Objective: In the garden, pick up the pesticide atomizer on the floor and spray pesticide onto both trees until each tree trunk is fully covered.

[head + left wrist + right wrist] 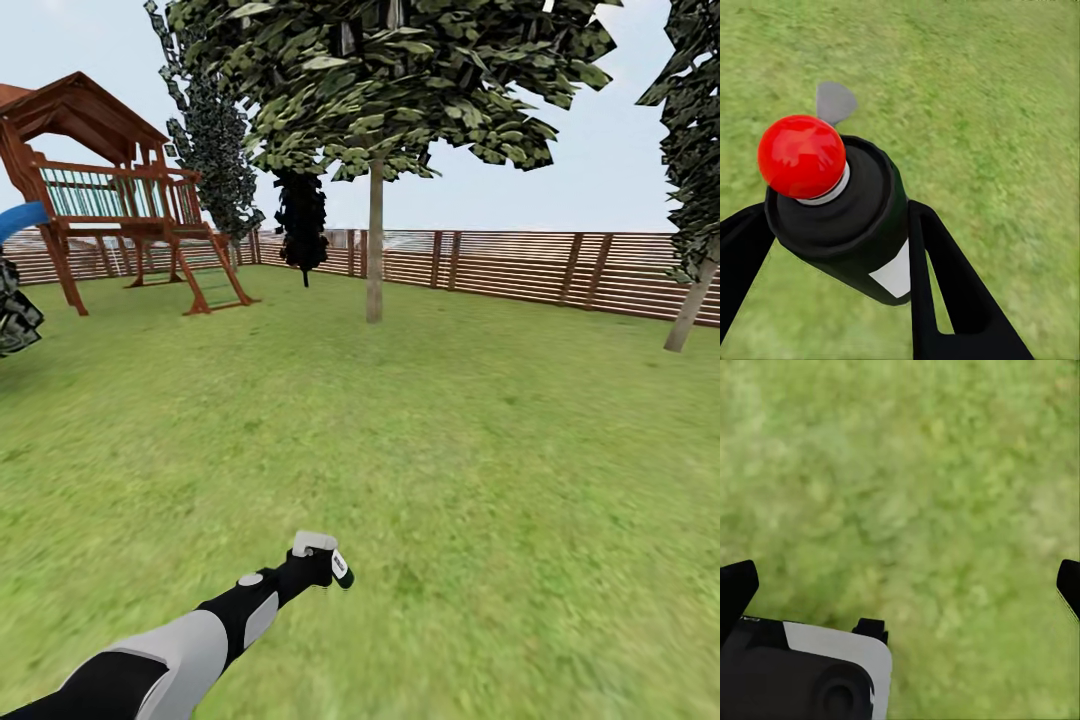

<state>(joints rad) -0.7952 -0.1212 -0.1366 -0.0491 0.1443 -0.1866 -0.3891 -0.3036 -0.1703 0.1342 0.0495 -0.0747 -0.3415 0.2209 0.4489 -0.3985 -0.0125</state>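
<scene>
The black and pale grey left arm is reaching forward over the green grass lawn (pixel 480 460), and its left gripper (pixel 318 570) is clamping the small dark pesticide atomizer (pixel 325 562) with the white label and pale spray head. In the left wrist view the two black fingers (pixel 945 277) are pressing on both sides of the dark bottle (pixel 847 225), and the round red spot (pixel 801 156) is sitting at its end, above the grass. The right gripper (pixel 904 585) is hanging over blurred grass with its black fingertips (pixel 736 585) standing far apart and nothing between them. Farther ahead, nothing is standing on the open lawn between the bottle and the nearer tree, whose straight grey-brown trunk (pixel 375 245) is rising under a wide canopy of blocky green leaves (pixel 400 75). A second leaning trunk (pixel 692 305) is standing at the right edge. To the left, a brown wooden play tower (pixel 120 190) with a ladder is standing, and a narrow dark cypress-like tree (pixel 301 220) is behind. The brown slatted wooden fence (pixel 520 262) is closing the garden at the back.
</scene>
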